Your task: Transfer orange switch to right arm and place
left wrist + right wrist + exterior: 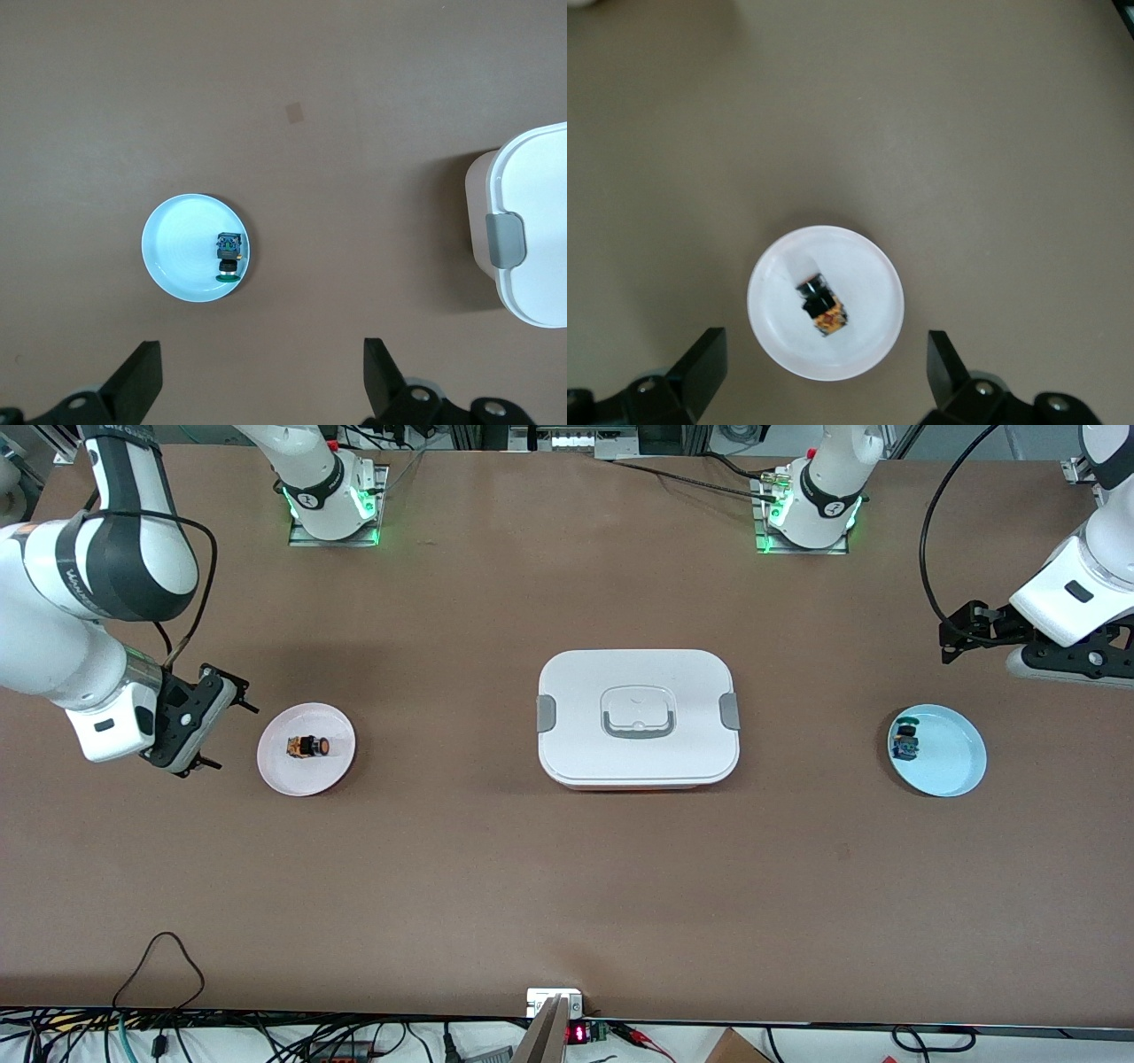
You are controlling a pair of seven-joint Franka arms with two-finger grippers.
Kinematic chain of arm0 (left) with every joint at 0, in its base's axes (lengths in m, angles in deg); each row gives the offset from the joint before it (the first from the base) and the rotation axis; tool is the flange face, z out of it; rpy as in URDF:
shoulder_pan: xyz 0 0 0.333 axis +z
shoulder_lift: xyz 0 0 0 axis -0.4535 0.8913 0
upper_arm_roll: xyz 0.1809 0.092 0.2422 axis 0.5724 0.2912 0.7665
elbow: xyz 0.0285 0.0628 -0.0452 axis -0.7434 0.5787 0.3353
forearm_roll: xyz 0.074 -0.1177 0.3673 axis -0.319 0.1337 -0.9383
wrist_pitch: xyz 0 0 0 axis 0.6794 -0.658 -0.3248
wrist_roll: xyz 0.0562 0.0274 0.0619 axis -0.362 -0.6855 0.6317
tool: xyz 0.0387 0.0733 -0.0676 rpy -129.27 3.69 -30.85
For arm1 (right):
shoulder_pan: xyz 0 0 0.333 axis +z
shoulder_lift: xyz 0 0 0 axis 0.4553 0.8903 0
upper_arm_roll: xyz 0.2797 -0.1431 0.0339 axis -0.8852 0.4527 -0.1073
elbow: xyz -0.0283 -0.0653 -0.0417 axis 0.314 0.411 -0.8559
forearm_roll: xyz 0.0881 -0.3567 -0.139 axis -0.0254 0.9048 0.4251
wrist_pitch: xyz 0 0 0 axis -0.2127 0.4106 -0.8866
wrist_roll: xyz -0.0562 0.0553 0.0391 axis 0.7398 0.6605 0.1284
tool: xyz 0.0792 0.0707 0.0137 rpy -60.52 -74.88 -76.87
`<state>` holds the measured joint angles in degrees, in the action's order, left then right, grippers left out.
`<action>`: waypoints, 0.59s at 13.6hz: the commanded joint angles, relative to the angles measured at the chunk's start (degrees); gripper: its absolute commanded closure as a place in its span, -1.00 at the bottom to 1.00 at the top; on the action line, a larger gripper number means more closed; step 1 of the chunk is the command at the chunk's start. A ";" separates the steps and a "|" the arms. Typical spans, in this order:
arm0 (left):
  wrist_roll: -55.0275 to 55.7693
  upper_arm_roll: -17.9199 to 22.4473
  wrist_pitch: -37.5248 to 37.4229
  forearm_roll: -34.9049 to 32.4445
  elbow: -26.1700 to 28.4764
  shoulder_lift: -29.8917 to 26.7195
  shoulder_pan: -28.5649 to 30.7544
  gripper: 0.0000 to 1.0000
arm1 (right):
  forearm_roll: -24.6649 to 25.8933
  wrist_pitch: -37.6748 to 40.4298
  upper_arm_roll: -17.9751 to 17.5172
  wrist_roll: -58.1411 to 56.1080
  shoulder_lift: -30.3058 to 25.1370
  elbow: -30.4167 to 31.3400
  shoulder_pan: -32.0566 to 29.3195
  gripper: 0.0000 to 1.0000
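The orange switch [307,747] lies on its side on a small pink-white plate [282,766] toward the right arm's end of the table. In the right wrist view the orange switch [822,304] shows on the plate [868,266], between and just ahead of the spread fingers. My right gripper [232,737] hangs open and empty over the table beside that plate. My left gripper [946,642] hangs open and empty over the table at the left arm's end, close to a light blue plate [952,762]. Its fingers [142,372] frame bare table.
A small blue-and-green switch [905,741] lies on the light blue plate [177,239]. A white lidded box [638,717] with grey clips and a handle stands mid-table, and its edge [532,239] shows in the left wrist view. Cables lie along the front edge.
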<state>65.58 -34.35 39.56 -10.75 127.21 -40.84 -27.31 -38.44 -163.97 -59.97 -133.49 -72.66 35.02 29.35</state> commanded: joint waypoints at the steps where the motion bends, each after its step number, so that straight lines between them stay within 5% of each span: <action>1: 0.47 0.15 -1.46 1.09 -2.10 0.88 -0.37 -1.00 | -0.77 4.70 -0.06 14.10 -0.54 -1.82 1.77 -1.00; 5: 0.47 0.07 -1.63 1.09 -2.10 0.79 -0.37 -1.00 | -0.68 13.15 -0.15 39.95 -2.12 -3.05 4.85 -1.00; 8: 0.38 0.07 -1.90 1.09 -2.11 0.88 -0.45 -1.00 | 0.98 16.75 0.03 43.42 -4.05 -4.28 5.47 -1.00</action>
<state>65.58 -34.41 39.26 -10.75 127.16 -40.84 -27.39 -38.35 -150.19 -60.25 -92.48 -75.06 31.94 34.75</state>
